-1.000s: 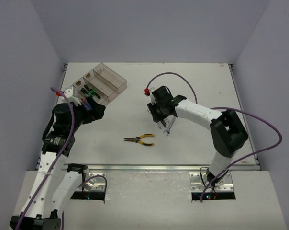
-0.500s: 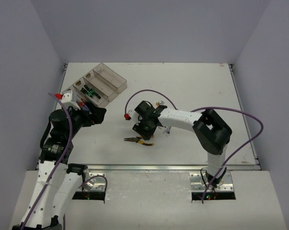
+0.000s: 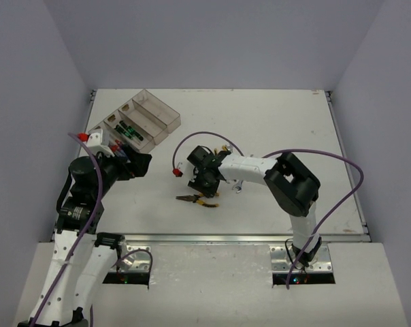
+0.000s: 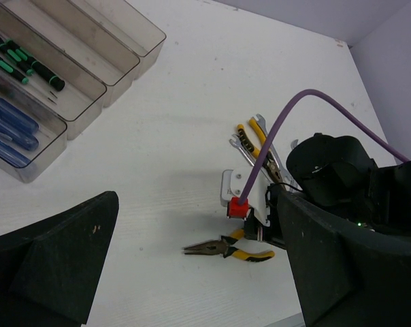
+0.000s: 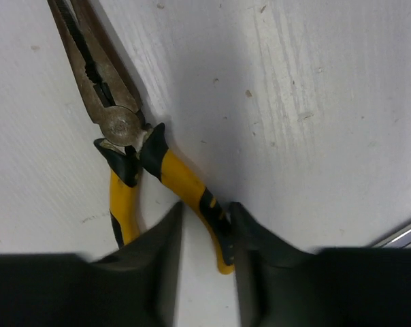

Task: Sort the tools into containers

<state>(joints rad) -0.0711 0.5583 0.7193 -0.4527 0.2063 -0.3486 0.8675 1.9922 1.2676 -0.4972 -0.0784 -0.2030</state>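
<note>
One handle of the yellow-and-black-gripped steel pliers (image 5: 120, 126) lies between the right gripper's (image 5: 205, 228) narrowed fingers, nose pointing away; clamping unclear.

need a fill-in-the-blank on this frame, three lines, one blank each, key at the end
1. The right gripper has its fingers on either side of one handle of the ____-and-black pliers.
2. In the containers, the bin next to the blue screwdrivers holds screwdrivers with ____-and-black handles.
3. The left gripper holds nothing and its jaws stand ____.

Missing words: yellow; green; open
</note>
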